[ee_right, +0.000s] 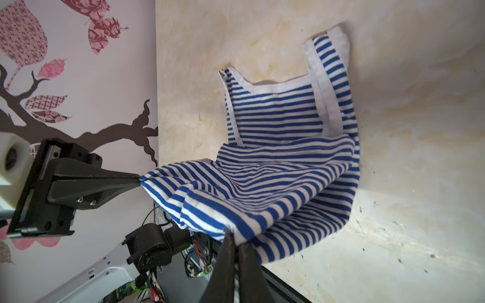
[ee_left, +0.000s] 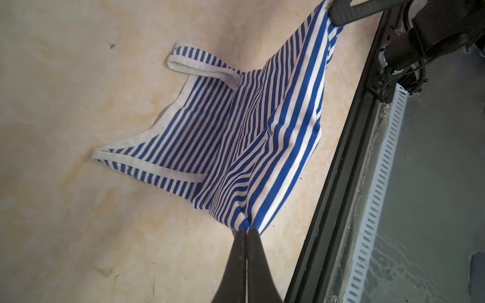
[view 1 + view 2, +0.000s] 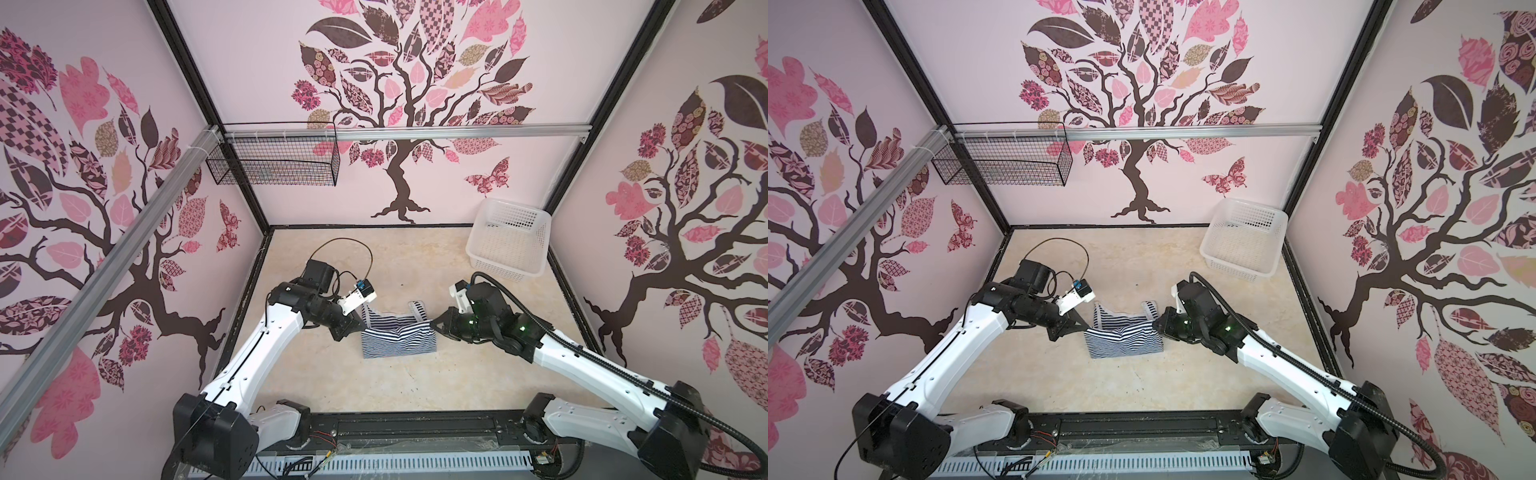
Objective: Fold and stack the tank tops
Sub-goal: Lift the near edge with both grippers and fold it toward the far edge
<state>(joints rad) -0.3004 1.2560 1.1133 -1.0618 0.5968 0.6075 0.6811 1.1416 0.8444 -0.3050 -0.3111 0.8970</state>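
The tank top (image 3: 399,338) is light, limp knit, sagging between holds; the left gripper (image 2: 246,232) and right gripper (image 1: 235,237) are each clamped on a corner; corners probably grip best.

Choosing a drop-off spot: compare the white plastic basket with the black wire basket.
The white plastic basket stands on the table, far right; the black wire basket hangs from the rail, far left. White has perforated walls; black is thin wire mesh. Both are open-topped.
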